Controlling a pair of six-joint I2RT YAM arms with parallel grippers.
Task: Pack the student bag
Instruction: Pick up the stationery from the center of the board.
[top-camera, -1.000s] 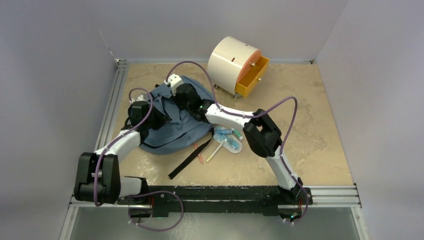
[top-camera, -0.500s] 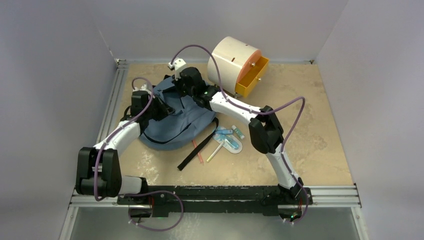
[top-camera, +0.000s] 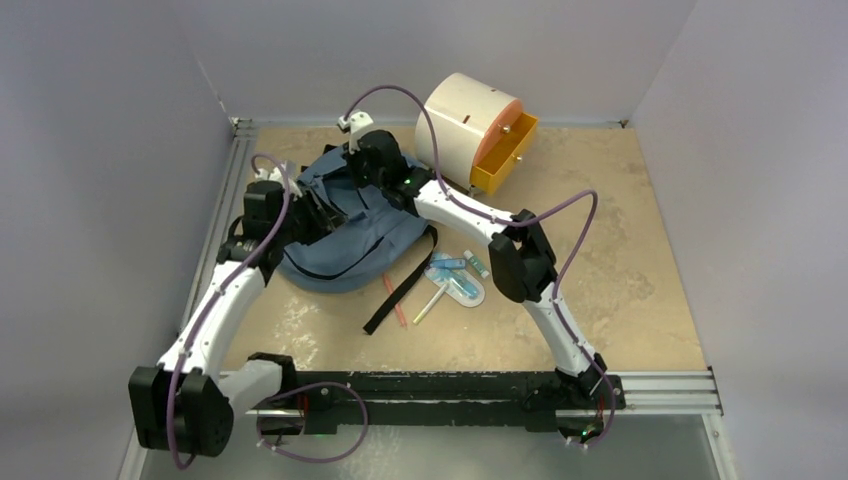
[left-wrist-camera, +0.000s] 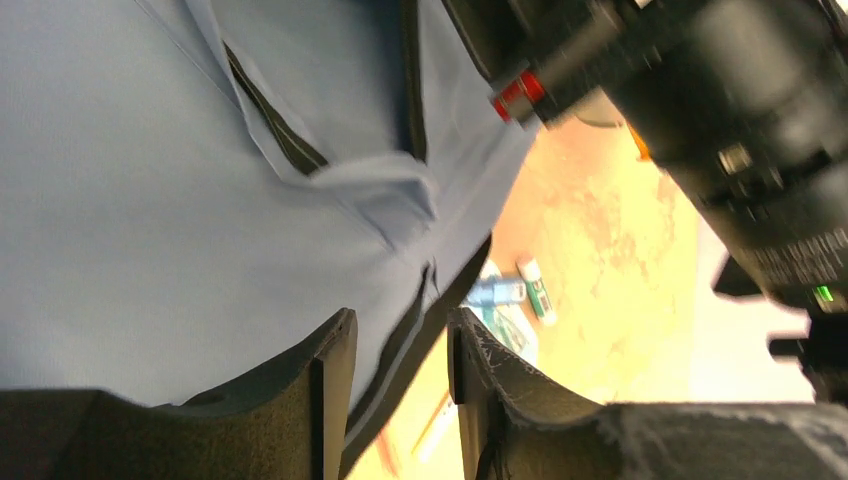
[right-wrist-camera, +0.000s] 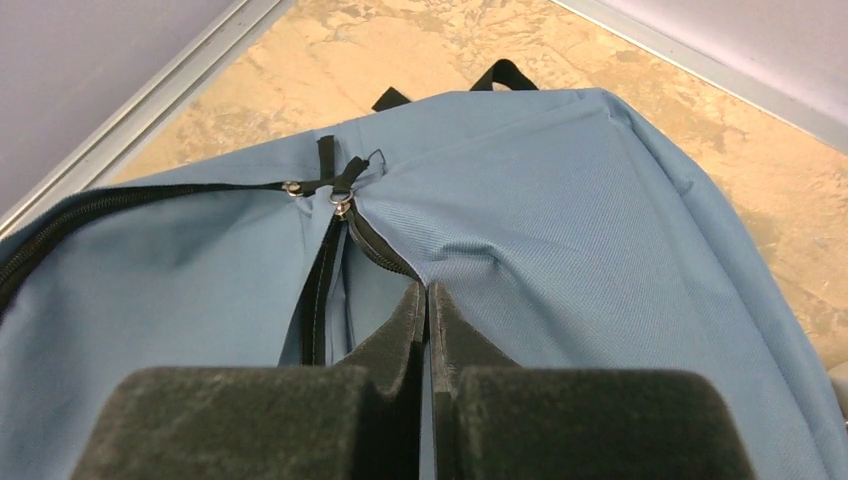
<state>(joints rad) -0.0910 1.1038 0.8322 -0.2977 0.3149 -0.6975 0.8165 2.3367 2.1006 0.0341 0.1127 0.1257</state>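
While the student bag (top-camera: 350, 235) lies flat on the far left part of the worktop (top-camera: 620, 300), both arms reach over it. Its zipper pulls (right-wrist-camera: 343, 200) sit just past the tips of the right gripper (right-wrist-camera: 428, 295). The black zipper line runs from them toward the left arm's side. The right gripper is squeezed tight on a fold of the blue cloth (it looks pinched, not just touching). The left gripper (left-wrist-camera: 400, 330) hangs over the bag's left side with its jaws apart and nothing between them. The right arm is nearer the pulls, so I think it is better placed to start opening the bag. The pens and small things (top-camera: 455, 280) wait just right of the bag. A second ago the left gripper was closed. Since then it has let go, and the bag has slid toward the far wall.
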